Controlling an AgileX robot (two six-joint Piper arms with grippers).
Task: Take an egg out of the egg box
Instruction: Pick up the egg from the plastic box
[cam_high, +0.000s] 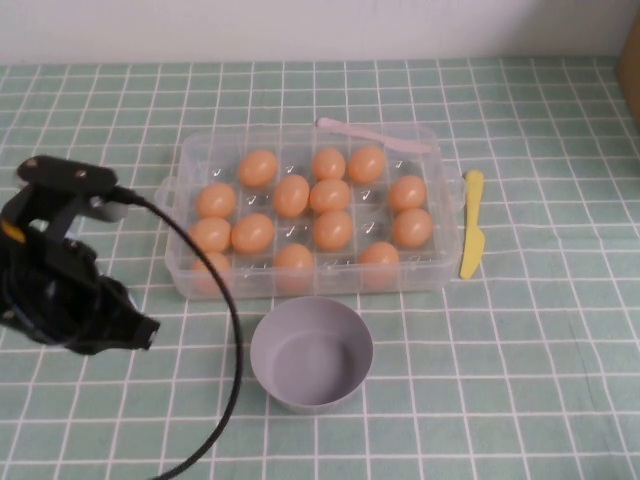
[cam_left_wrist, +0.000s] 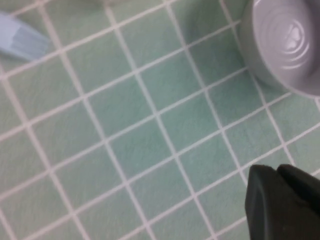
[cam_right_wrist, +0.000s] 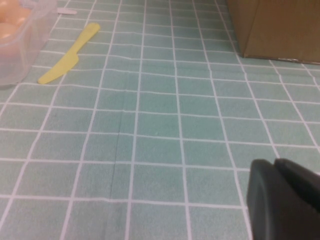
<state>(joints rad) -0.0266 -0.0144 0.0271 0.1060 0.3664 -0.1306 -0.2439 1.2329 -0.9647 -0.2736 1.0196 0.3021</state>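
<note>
Smooth oval egg (cam_high: 292, 195), clear egg box (cam_high: 190, 170)

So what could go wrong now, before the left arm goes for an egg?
The eggs sit close together in the egg box, so the jaws may bump a neighbour. The left gripper, beside the box, trails a cable that could catch the bowl. The right gripper rests far away, past the yellow knife.

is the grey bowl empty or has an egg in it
Empty: the high view shows the bowl's bare grey inside. The eggs sit in the egg box. Left gripper hovers left of the bowl; right gripper unseen there.
</note>
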